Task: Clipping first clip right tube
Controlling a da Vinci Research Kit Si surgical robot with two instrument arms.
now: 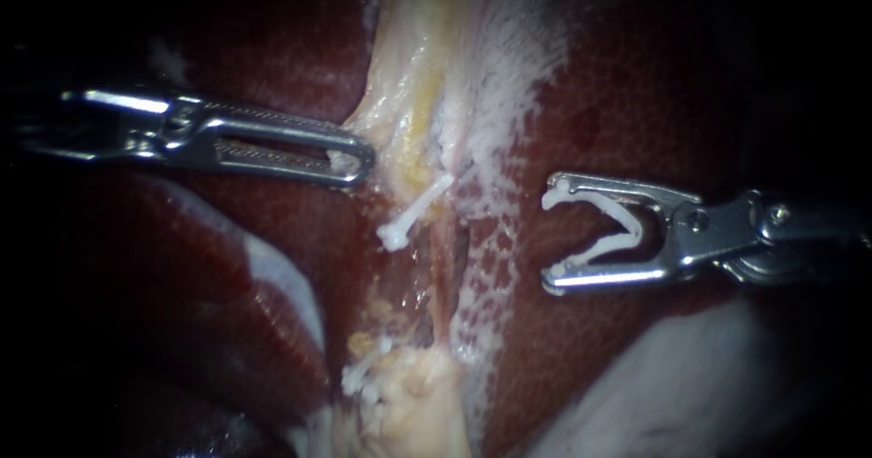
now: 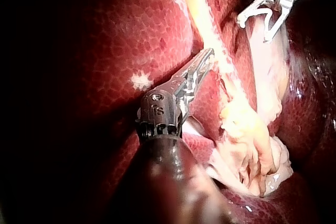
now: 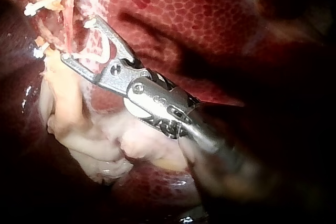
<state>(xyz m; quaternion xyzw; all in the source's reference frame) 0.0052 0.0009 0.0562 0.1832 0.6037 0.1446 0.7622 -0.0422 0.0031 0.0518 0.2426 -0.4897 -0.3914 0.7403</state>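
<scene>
Using the closed clip in the middle as my reference: it's white and sits slantwise across the stringy tissue, just under the pale yellowish strip.

The left instrument comes in left of that clip and a touch above it, with its tip stopping just short of it. Its long jaws lie together and look pinched on the edge of the pale yellowish strip. Its own wrist camera agrees, showing the tip pressed right into that strip.

Below the closed clip, two more white clips sit beside a pale lump of tissue.

Just right of the closed clip and a bit below it runs the right tube, thin and reddish.

Well to the right of the closed clip, with a stretch of liver in between, is the right instrument. Its jaws stand wide apart but hold an open clip. The clip is V-shaped and both jaws touch it, one from each side, so they're clamped on that clip. The mouth faces back toward the closed clip, and the right tube is outside it. From the right wrist camera the tube runs just ahead of the jaw tips, and I can't tell whether it touches them.
</scene>
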